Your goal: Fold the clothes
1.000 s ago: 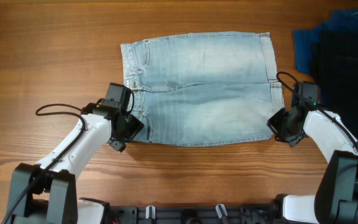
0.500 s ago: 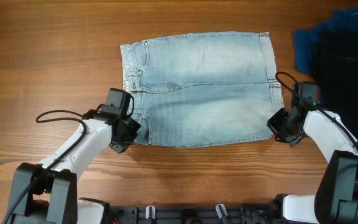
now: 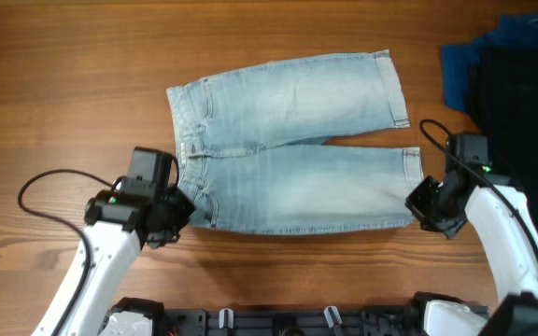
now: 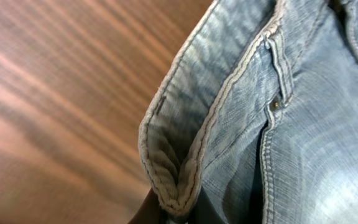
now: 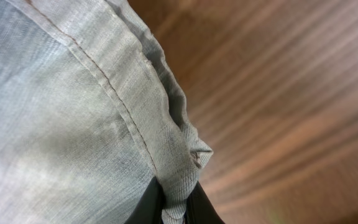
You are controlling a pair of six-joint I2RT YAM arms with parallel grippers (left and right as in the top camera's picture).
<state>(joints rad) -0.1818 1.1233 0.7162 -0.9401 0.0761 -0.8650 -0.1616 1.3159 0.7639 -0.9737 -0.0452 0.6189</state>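
Robotics test bench, wooden table

Overhead I get bright, even, diffuse light on the table, no glare, all sharp; just a thin soft shadow under the near edge of the shorts. Black garment at right is crushed dark, no detail. In both wrist views I see crisp denim weave, wood behind smeared out of focus. Right wrist: cloth brighter toward lower left.

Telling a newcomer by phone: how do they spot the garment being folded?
Find the middle of the wooden table. The shorts lie there. They are pale denim; the blue cloth and black garment at the right edge are dark.
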